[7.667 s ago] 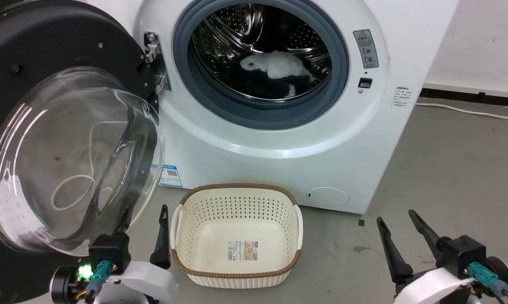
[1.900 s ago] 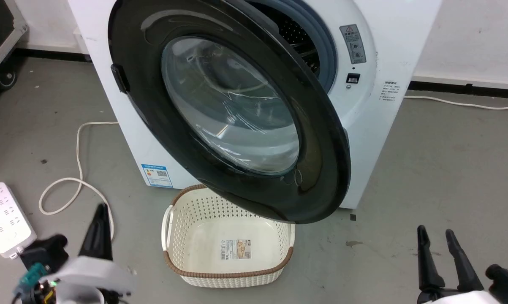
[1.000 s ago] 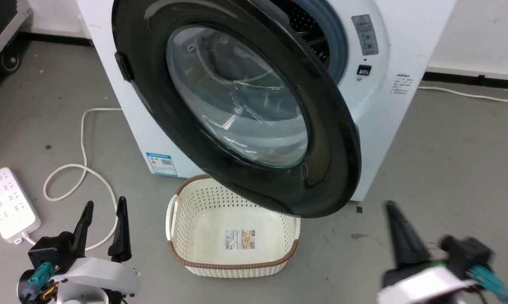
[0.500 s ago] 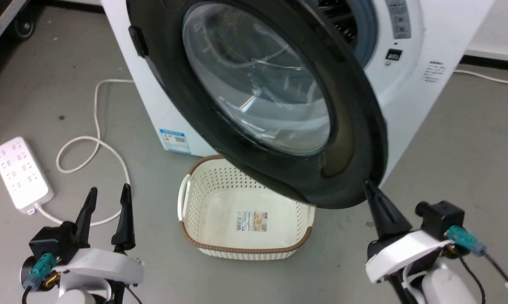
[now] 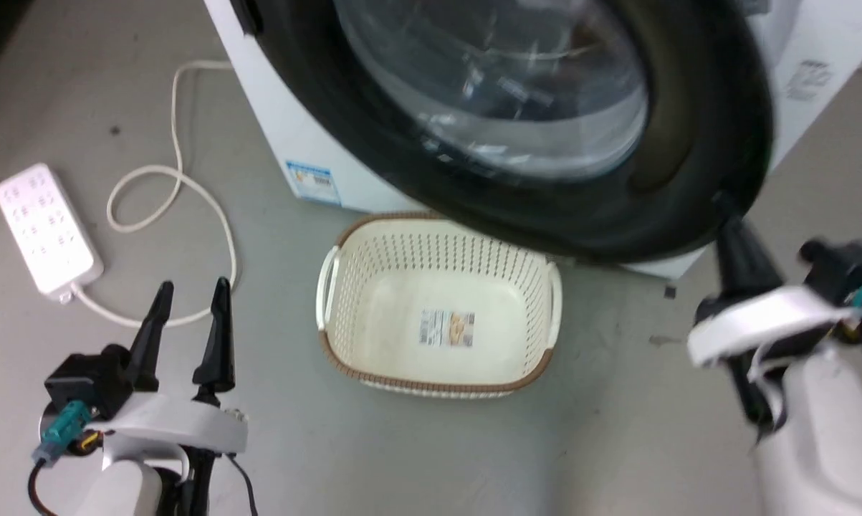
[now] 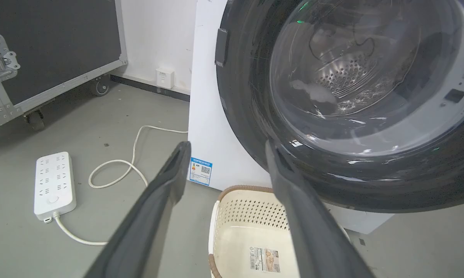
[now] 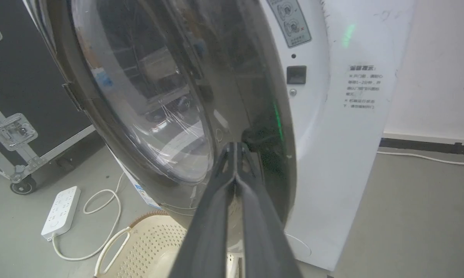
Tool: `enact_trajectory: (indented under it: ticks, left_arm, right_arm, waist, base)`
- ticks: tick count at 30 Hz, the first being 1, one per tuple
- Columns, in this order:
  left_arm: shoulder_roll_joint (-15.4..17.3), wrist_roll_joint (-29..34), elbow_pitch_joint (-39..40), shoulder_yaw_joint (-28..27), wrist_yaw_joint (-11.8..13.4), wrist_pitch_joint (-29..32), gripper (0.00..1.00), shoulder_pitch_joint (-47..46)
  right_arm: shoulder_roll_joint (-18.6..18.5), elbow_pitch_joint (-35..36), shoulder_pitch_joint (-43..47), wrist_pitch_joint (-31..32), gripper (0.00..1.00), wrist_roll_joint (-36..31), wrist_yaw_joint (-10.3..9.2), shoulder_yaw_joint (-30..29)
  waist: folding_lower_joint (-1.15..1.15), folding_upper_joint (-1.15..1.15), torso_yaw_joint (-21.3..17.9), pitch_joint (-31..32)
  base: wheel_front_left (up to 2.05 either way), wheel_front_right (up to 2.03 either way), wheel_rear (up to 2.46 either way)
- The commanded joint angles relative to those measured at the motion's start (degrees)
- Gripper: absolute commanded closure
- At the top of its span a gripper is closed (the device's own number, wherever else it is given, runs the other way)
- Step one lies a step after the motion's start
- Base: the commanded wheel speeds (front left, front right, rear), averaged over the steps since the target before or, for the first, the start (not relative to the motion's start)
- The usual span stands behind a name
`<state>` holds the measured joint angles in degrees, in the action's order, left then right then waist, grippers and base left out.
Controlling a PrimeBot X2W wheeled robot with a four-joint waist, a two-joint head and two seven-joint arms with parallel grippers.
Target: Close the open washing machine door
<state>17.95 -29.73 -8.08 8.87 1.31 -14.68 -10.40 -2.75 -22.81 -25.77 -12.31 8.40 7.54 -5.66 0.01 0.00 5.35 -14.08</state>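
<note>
The washing machine door (image 5: 581,229), black-rimmed with a bulging glass bowl, stands partly swung toward the white washing machine (image 5: 280,136) and overhangs the basket. From the right wrist the door (image 7: 139,96) still stands off the machine's front (image 7: 351,154), with a gap at its free edge. My right gripper (image 5: 728,215) is shut, its tip (image 7: 235,146) against the door's lower right rim. My left gripper (image 5: 193,287) is open and holds nothing, low on the left, well clear of the door (image 6: 332,185). Through the glass the steel drum shows.
A cream perforated basket (image 5: 431,387) sits on the floor under the door. A white power strip (image 5: 44,229) and its looped cable (image 5: 180,179) lie on the grey floor at left. A black wheeled case (image 6: 43,46) stands further left.
The door has swung from wide open on the left to partly over the port. My right gripper has moved to the door's lower rim. The head camera has dipped downward.
</note>
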Motion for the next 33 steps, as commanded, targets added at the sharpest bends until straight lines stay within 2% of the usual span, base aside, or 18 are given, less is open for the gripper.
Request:
enact_trajectory:
  ticks: [1,9,17,26,33]
  left_arm:
    - [-0.23,0.61,0.0,-0.2,-0.44,-0.3,0.0,-0.97]
    - [-0.85,1.5,-0.48,-1.02,-2.64,-0.31,0.0,-3.27]
    - [-1.62,2.29,-1.42,-2.42,-4.21,-0.31,0.0,-4.0]
    - [-1.99,3.33,-1.98,-3.53,-5.52,-0.31,0.0,-4.73]
    - [-2.3,4.34,-2.4,-4.88,-5.54,-0.31,0.0,-3.72]
  right_arm:
    - [-0.12,-0.76,-2.34,-0.49,1.0,-0.67,-0.05,-1.09]
    - [-0.12,-7.16,-12.54,-1.54,1.0,-4.86,-0.05,-9.13]
    - [-0.12,-11.57,-19.62,-2.43,1.0,-7.94,-0.05,-14.47]
    - [-0.12,-12.76,-25.4,-2.66,1.0,-10.04,-0.05,-16.1]
    - [-0.12,-7.37,-22.73,-2.68,1.0,-6.05,-0.05,-13.81]
  waist:
    - [-0.01,0.0,0.9,-1.82]
    - [-0.01,0.0,2.54,-5.51]
    - [-0.01,0.0,2.96,-7.19]
    - [-0.01,0.0,2.01,-8.38]
    - [-0.01,0.0,-0.79,-4.94]
  base:
    - [0.0,0.0,0.0]
    - [0.0,0.0,0.0]
    - [0.0,0.0,0.0]
    - [0.0,0.0,0.0]
    - [0.0,0.0,0.0]
